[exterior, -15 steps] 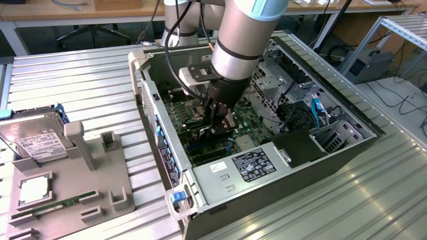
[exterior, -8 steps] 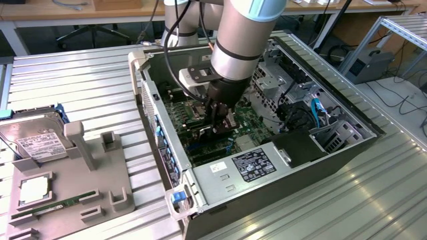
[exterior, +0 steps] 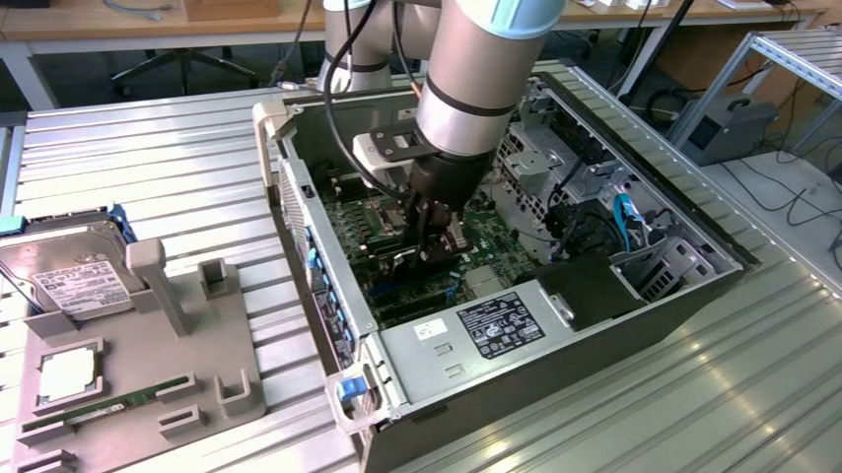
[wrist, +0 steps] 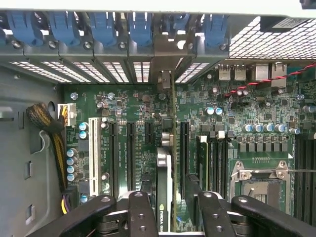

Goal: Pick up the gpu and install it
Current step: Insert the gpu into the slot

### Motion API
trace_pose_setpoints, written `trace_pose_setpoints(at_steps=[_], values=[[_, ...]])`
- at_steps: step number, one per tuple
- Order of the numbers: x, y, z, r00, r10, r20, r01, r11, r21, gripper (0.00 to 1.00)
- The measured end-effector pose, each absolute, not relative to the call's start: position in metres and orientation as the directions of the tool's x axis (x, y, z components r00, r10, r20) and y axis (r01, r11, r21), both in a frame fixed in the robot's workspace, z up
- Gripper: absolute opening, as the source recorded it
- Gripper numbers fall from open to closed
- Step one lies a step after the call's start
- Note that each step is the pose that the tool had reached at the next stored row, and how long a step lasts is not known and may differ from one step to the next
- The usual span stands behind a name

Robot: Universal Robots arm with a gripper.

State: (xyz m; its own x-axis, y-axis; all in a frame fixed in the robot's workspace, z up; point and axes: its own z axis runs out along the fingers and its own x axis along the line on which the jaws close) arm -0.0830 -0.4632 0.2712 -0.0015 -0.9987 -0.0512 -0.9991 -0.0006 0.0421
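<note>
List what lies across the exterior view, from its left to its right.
Hard drive → grey parts holder with memory stick → open computer case → gripper part open around the gpu over the motherboard → drive cage.

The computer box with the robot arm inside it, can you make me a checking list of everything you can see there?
surface: ribbed metal table carrying an open computer case and a grey parts holder.
job's things: gpu edge-on on the motherboard, standing among the expansion slots, its bracket end toward the case's rear wall.
clutter: silver hard drive, processor chip and green memory stick on the holder.
grippers: gripper part open around the gpu, inside the case.
cables: black cable along the arm; yellow and black bundle in the case; blue cable.
surroundings: wooden desks and a metal frame behind.
</note>
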Motion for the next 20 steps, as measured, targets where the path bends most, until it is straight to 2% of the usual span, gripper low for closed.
trace_pose_setpoints(at_steps=[12, 14, 20], values=[[-0.0839, -0.4633, 0.2684, -0.001, -0.999, -0.051, -0.999, -0.001, 0.038, 0.40], [-0.0839, -0.4633, 0.2685, -0.001, -0.999, -0.051, -0.999, -0.001, 0.038, 0.26], [-0.0839, -0.4632, 0.2684, -0.001, -0.999, -0.051, -0.999, -0.001, 0.038, 0.26]])
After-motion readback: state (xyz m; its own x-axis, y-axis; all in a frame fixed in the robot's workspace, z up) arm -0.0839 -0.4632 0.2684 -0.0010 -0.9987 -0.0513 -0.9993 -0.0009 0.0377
